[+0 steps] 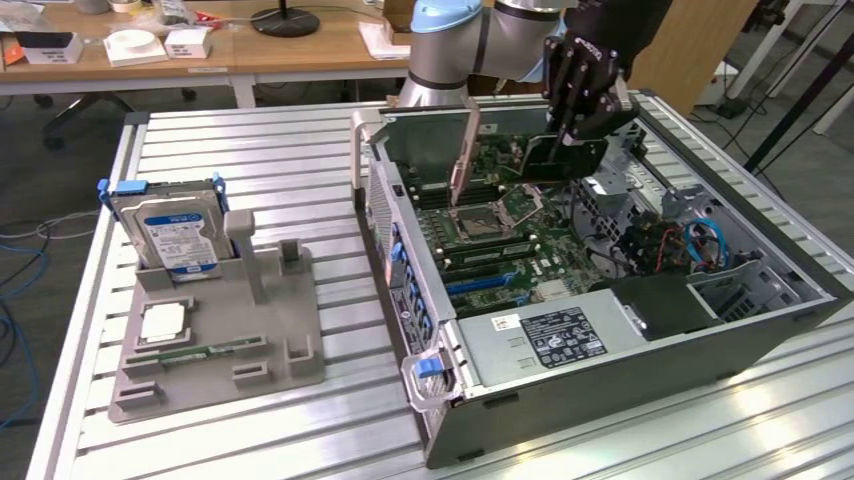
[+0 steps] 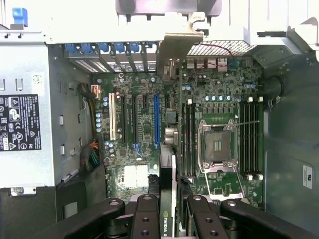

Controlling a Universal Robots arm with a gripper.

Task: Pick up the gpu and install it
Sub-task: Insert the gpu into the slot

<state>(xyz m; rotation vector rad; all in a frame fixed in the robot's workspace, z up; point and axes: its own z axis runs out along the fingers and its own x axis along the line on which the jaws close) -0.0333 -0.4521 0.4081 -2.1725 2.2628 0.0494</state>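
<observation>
Matt black hand [image 1: 571, 140], matt black gpu [image 2: 167, 189], grey sheet-metal case [image 1: 747, 335], ribbed metal table [image 1: 267, 140], grey plastic holder [image 1: 200, 375]

Logged bright, even overhead room light in the exterior view, pale sheen on the slatted table [image 1: 267, 430], soft shadow inside the computer case [image 1: 601, 400], blown-out white glare along its slotted rear wall in the wrist view, gpu [image 2: 168, 221] edge soft near the lens.
</observation>
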